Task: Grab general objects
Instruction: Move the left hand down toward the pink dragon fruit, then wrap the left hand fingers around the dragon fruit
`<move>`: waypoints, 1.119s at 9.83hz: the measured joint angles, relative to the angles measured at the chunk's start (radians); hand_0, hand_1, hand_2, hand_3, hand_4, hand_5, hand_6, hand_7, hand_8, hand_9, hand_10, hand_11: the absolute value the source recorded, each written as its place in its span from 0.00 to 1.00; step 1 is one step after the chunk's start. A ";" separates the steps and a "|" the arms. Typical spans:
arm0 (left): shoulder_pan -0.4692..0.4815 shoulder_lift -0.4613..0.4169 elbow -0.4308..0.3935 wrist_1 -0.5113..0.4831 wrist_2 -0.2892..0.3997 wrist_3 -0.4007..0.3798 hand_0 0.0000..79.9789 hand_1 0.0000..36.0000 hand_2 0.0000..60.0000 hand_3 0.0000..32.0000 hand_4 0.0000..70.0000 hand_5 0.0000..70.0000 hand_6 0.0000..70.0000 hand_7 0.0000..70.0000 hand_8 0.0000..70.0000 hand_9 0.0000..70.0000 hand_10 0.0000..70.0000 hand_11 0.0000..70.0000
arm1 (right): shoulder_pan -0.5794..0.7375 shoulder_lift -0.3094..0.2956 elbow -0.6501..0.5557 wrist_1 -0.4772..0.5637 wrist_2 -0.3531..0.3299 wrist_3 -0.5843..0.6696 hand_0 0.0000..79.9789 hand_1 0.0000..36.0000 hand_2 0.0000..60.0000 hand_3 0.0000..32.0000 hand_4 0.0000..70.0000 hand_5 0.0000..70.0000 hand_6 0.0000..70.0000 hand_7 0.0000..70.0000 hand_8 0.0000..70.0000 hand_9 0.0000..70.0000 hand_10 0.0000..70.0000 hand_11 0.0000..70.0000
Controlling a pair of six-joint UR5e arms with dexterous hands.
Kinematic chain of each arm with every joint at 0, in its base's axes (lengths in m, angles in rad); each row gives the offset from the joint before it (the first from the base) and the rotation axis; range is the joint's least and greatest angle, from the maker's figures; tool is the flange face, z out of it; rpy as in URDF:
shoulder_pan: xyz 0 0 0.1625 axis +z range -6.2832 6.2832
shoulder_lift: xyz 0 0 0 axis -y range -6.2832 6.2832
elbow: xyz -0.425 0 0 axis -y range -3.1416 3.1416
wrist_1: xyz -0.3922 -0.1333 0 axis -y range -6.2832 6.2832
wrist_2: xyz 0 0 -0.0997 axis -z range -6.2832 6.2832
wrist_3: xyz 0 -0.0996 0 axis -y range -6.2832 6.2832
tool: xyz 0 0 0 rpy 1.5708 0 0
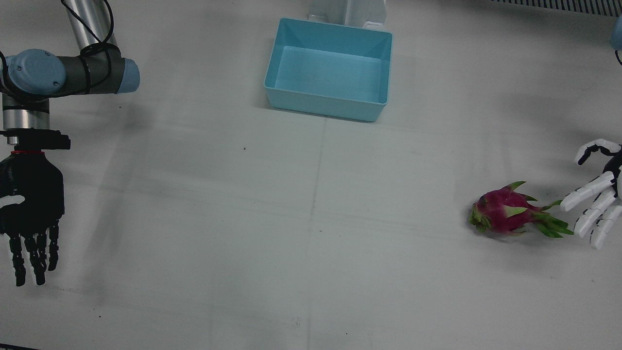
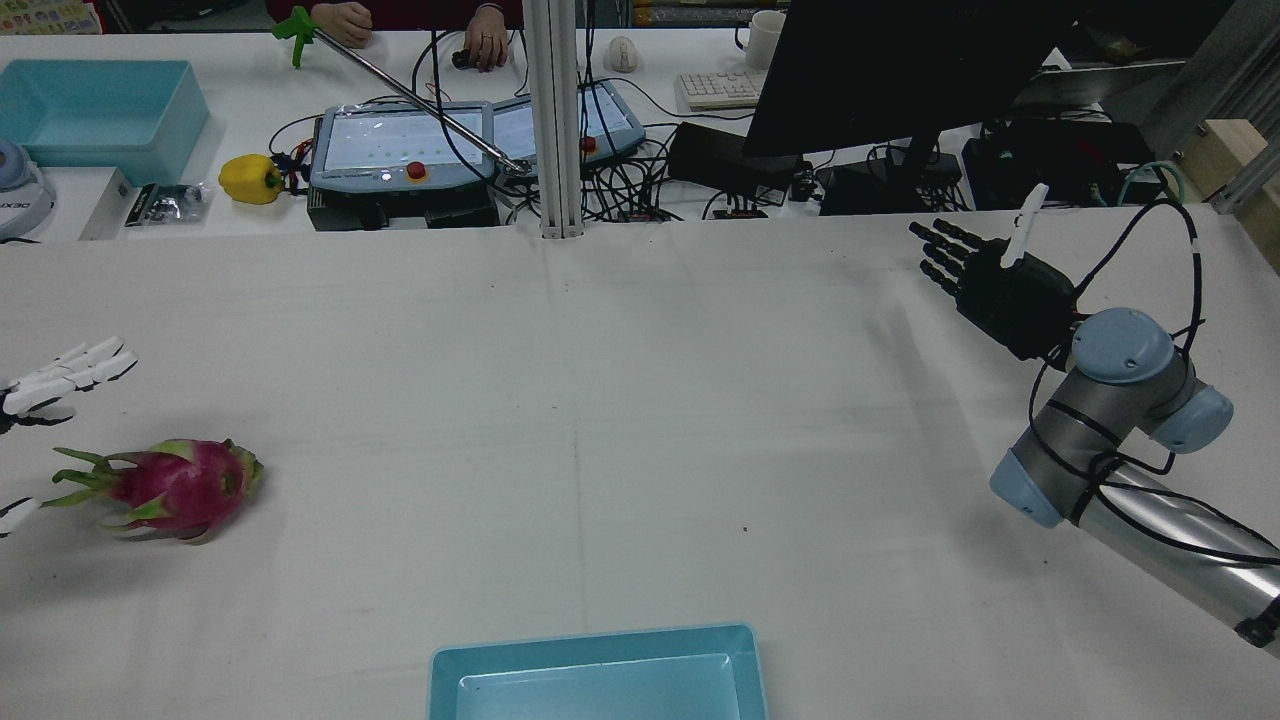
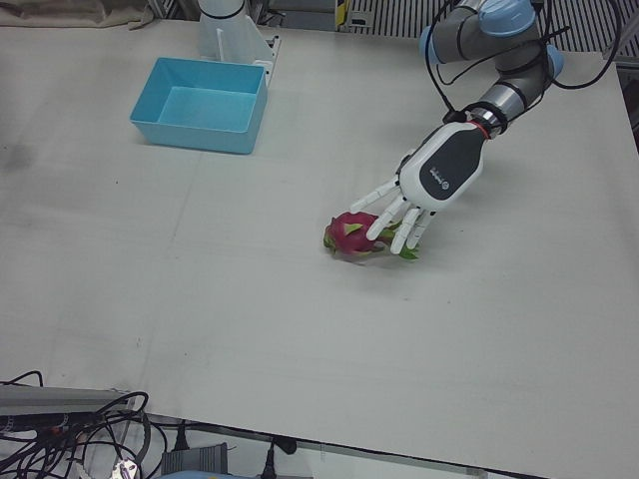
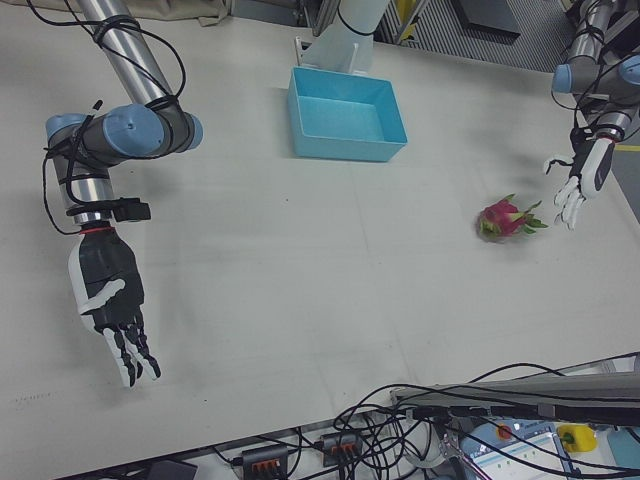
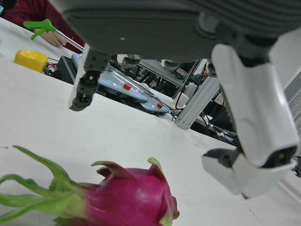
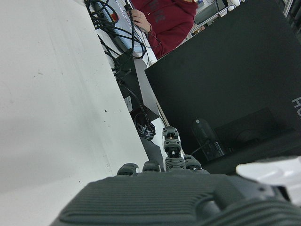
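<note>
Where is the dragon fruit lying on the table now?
In the front view the dragon fruit lies at the table's right side, just before the open white left hand, far from the blue bin.

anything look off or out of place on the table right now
Nothing stands out. The dragon fruit lies whole on its side by the open left hand, the blue bin sits upright and empty, and the right hand hovers open far off.

Front view looks almost straight down on the table (image 1: pixel 311 233); rear view looks forward from high behind, toward the operators' desk (image 2: pixel 400 130). Left-front and right-front views look obliquely from the opposite side, both taking in the blue bin (image 3: pixel 200 105) and dragon fruit (image 4: pixel 503 218). Hand cameras sit close, low over the tabletop.
</note>
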 measured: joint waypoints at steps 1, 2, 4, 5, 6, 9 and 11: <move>0.035 -0.023 0.000 0.033 -0.008 0.018 0.27 0.81 1.00 1.00 0.00 0.00 0.00 0.00 0.00 0.00 0.00 0.00 | 0.000 0.000 0.000 0.000 0.000 0.000 0.00 0.00 0.00 0.00 0.00 0.00 0.00 0.00 0.00 0.00 0.00 0.00; 0.055 -0.036 0.000 0.060 -0.018 0.038 0.01 0.73 1.00 1.00 0.00 0.00 0.00 0.00 0.00 0.00 0.00 0.00 | 0.000 0.000 0.000 0.000 0.000 0.000 0.00 0.00 0.00 0.00 0.00 0.00 0.00 0.00 0.00 0.00 0.00 0.00; 0.065 -0.045 -0.009 0.090 -0.042 0.072 0.16 0.84 1.00 1.00 0.00 0.00 0.00 0.00 0.00 0.00 0.00 0.00 | 0.000 0.000 0.000 0.000 0.000 0.000 0.00 0.00 0.00 0.00 0.00 0.00 0.00 0.00 0.00 0.00 0.00 0.00; 0.067 -0.045 -0.013 0.093 -0.069 0.089 0.07 0.68 1.00 1.00 0.00 0.00 0.00 0.00 0.00 0.00 0.00 0.00 | 0.000 0.000 0.000 0.000 0.000 0.000 0.00 0.00 0.00 0.00 0.00 0.00 0.00 0.00 0.00 0.00 0.00 0.00; 0.070 -0.045 -0.013 0.091 -0.091 0.108 0.32 0.84 1.00 1.00 0.00 0.00 0.00 0.00 0.00 0.00 0.00 0.00 | 0.000 0.000 0.000 0.000 0.000 0.000 0.00 0.00 0.00 0.00 0.00 0.00 0.00 0.00 0.00 0.00 0.00 0.00; 0.124 -0.052 0.022 0.088 -0.127 0.135 0.80 1.00 1.00 1.00 0.00 0.00 0.00 0.00 0.00 0.00 0.00 0.05 | 0.000 0.000 0.000 0.000 0.001 0.000 0.00 0.00 0.00 0.00 0.00 0.00 0.00 0.00 0.00 0.00 0.00 0.00; 0.168 -0.071 0.061 0.092 -0.157 0.136 0.60 1.00 1.00 1.00 0.00 0.00 0.00 0.00 0.00 0.00 0.00 0.00 | 0.000 0.000 0.000 0.000 0.000 0.000 0.00 0.00 0.00 0.00 0.00 0.00 0.00 0.00 0.00 0.00 0.00 0.00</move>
